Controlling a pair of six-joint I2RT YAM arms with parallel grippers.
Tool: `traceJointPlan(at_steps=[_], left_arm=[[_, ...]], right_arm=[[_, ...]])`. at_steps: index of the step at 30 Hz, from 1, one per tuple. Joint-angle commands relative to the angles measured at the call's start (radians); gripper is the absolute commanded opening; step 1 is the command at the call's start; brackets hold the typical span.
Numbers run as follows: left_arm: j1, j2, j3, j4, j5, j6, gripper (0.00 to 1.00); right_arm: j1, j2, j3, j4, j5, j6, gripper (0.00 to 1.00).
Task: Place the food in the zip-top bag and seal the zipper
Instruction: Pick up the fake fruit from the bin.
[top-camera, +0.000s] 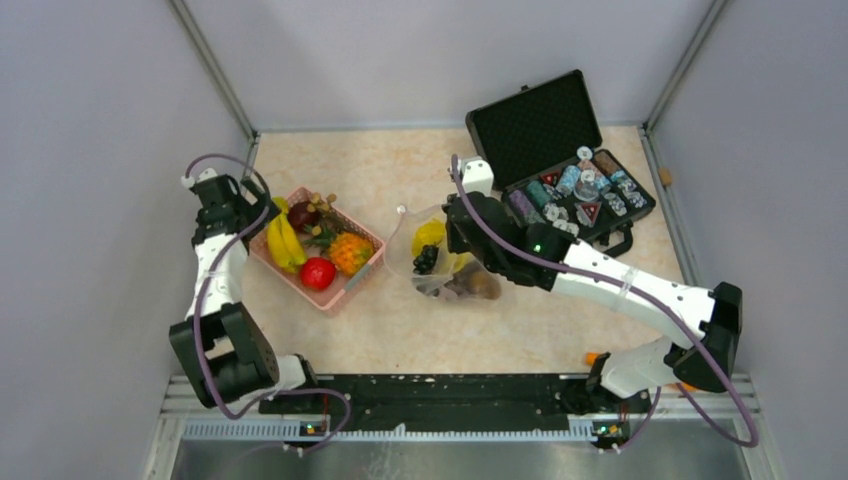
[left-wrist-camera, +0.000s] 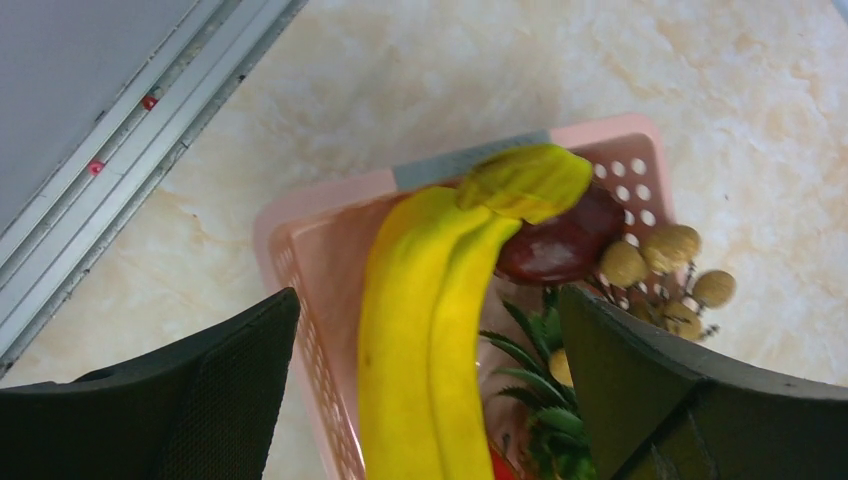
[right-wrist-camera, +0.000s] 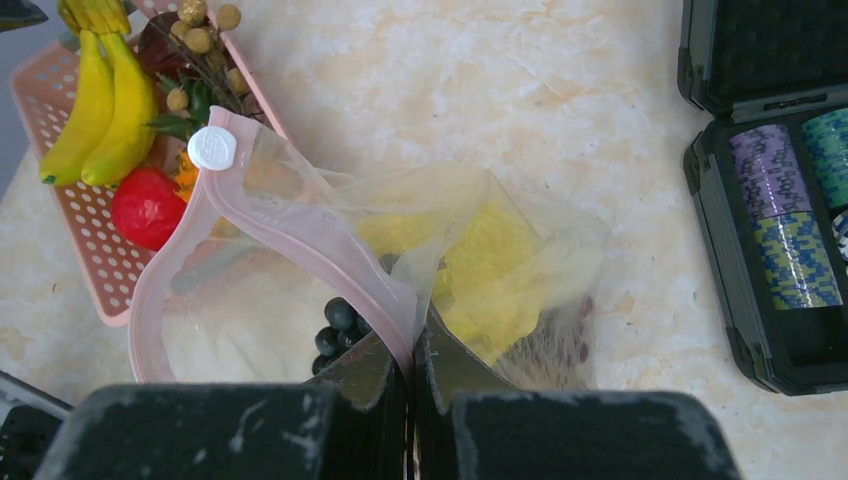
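Pinching the zipper (right-wrist-camera: 147, 320) is the right jaws' whole job here: they are pressed together on the pink strip at the near lip of the zip-top bag (right-wrist-camera: 300, 290), lifting the mouth into an open loop. The bag lies on the counter (top-camera: 400, 330) between the pink basket (left-wrist-camera: 300, 215) and the open poker chip case (top-camera: 545, 125). A yellow piece (right-wrist-camera: 490, 270), a dark grape bunch (right-wrist-camera: 338, 328) and a brown ball (top-camera: 478, 285) are already inside.

The left jaws are spread wide and hang right over the banana bunch (left-wrist-camera: 420, 330) in the basket, touching nothing. A red fruit (right-wrist-camera: 147, 207) and a toy pineapple (top-camera: 350, 252) lie beside it. I judge the step in hand to be fetching the next fruit.

To do it well, the left jaws should close across the bananas' middle, lift them clear of the basket wall, and feed them in end first (the mouth looks narrow for their length, though the crinkled film makes that hard to gauge). The right pinch belongs on the strip, not on the thin film.

No writing is readable. The white slider (right-wrist-camera: 212, 148) at the zipper's far end carries an embossed mark too small to make out, and the chips (right-wrist-camera: 775, 210) show only patterns.
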Motion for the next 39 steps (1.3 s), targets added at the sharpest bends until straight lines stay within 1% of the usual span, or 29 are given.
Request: traceJointPlan(at_steps=[1,4,8,9,10,11,12,14,17,19,22,25,28,29,31,33,36,39], left_arm=[[0.064,0.052,-0.047,0.152,0.105,0.042,0.99],[0.067,0.104,-0.004,0.099,0.177,0.094,0.99],[0.068,0.155,-0.015,0.154,0.234,0.125,0.94],[0.068,0.166,-0.016,0.163,0.268,0.136,0.93],[0.068,0.175,-0.017,0.172,0.289,0.136,0.89],[0.068,0.18,-0.015,0.174,0.292,0.129,0.85],[0.068,0.178,-0.024,0.186,0.275,0.119,0.84],[0.069,0.183,-0.035,0.203,0.195,0.106,0.84],[0.069,0.234,-0.021,0.201,0.229,0.12,0.83],[0.07,0.283,-0.01,0.201,0.244,0.104,0.83],[0.07,0.332,-0.007,0.187,0.262,0.098,0.78],[0.07,0.34,-0.04,0.212,0.264,0.09,0.71],[0.07,0.323,-0.072,0.239,0.283,0.088,0.58],[0.07,0.308,-0.075,0.24,0.285,0.087,0.51],[0.07,0.282,-0.076,0.232,0.28,0.076,0.43],[0.07,0.248,-0.081,0.226,0.282,0.065,0.4],[0.07,0.195,-0.1,0.221,0.287,0.025,0.38],[0.07,0.147,-0.104,0.185,0.257,0.0,0.28]], right_arm=[[-0.019,-0.054,0.002,0.085,-0.027,-0.04,0.0],[-0.027,-0.052,0.002,0.086,-0.033,-0.048,0.0],[-0.04,-0.053,-0.015,0.104,-0.06,-0.048,0.0],[-0.04,-0.053,-0.017,0.103,-0.062,-0.045,0.0],[-0.042,-0.051,-0.017,0.101,-0.065,-0.045,0.0],[-0.042,-0.052,-0.02,0.1,-0.066,-0.046,0.0],[-0.044,-0.052,-0.021,0.1,-0.067,-0.045,0.0],[-0.048,-0.055,-0.024,0.098,-0.068,-0.044,0.0],[-0.053,-0.06,-0.032,0.108,-0.076,-0.044,0.0],[-0.055,-0.061,-0.031,0.11,-0.083,-0.043,0.0],[-0.057,-0.057,-0.031,0.107,-0.092,-0.046,0.0],[-0.056,-0.053,-0.034,0.107,-0.097,-0.044,0.0],[-0.056,-0.046,-0.028,0.106,-0.106,-0.042,0.0],[-0.056,-0.046,-0.028,0.108,-0.11,-0.04,0.0],[-0.056,-0.043,-0.026,0.108,-0.115,-0.038,0.0],[-0.056,-0.043,-0.028,0.109,-0.116,-0.036,0.0],[-0.057,-0.045,-0.029,0.108,-0.117,-0.033,0.0],[-0.056,-0.048,-0.03,0.102,-0.117,-0.03,0.0]])
